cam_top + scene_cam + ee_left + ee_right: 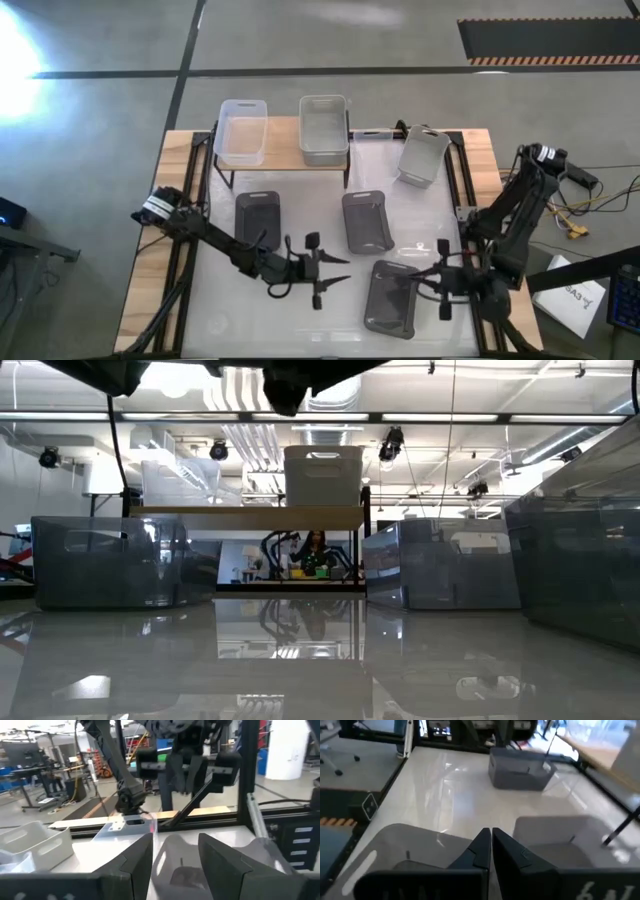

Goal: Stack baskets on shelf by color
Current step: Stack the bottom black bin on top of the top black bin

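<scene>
The shelf (283,150) stands at the table's far side, with a clear basket (242,131) and a light grey basket (323,128) resting side by side on its board. Another light grey basket (423,156) lies askew on the table to the shelf's right. Three dark grey baskets rest on the table: left (258,220), middle (365,221) and near right (391,297). My left gripper (338,270) is open and empty between them, above the table. My right gripper (428,281) is shut above the right end of the near-right basket (405,852). My right gripper has its shut fingers (481,847) over the right end of the near-right dark basket, pointing toward the table's left. The fingers hide the spot below them, so I cannot tell whether they touch the rim.
Black rails (457,175) run along the table's left and right sides. There is bare table (300,325) along the near edge. The low view shows the shelf (250,516) with room under its board.
</scene>
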{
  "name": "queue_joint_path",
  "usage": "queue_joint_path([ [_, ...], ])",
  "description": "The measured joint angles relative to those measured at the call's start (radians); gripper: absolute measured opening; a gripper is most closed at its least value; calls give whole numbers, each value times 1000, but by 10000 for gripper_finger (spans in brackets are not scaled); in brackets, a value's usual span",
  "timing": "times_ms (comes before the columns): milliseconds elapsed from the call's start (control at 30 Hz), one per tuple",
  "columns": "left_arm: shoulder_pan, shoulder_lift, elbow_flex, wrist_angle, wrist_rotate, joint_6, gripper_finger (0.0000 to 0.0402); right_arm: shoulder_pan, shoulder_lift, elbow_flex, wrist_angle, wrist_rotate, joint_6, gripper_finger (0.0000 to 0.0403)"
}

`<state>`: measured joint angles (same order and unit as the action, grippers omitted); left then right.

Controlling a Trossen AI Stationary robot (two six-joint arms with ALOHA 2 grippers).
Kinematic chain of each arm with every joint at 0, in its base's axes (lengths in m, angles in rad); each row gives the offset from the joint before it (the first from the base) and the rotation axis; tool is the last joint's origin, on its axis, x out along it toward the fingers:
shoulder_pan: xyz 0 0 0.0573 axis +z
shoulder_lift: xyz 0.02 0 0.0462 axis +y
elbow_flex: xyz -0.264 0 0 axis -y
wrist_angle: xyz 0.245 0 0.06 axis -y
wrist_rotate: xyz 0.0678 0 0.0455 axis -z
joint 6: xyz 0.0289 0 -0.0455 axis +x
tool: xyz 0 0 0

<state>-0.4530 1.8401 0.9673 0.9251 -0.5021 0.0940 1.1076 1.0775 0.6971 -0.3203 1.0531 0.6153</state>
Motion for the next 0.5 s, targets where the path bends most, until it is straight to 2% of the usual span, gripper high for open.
queue_joint_path([
  [100, -13, 2, 6, 0, 29, -1, 143, -11, 21, 0, -24, -4, 132, 9],
  [167, -32, 2, 6, 0, 36, -6, 143, -42, 17, 0, -56, -45, 194, 9],
  [367, -99, 2, 5, 0, 37, -20, 143, -200, -33, 3, -148, -264, 205, 9],
  [500, -145, 2, 5, 0, 30, -35, 143, -336, -34, 42, -294, -405, 286, 9],
])
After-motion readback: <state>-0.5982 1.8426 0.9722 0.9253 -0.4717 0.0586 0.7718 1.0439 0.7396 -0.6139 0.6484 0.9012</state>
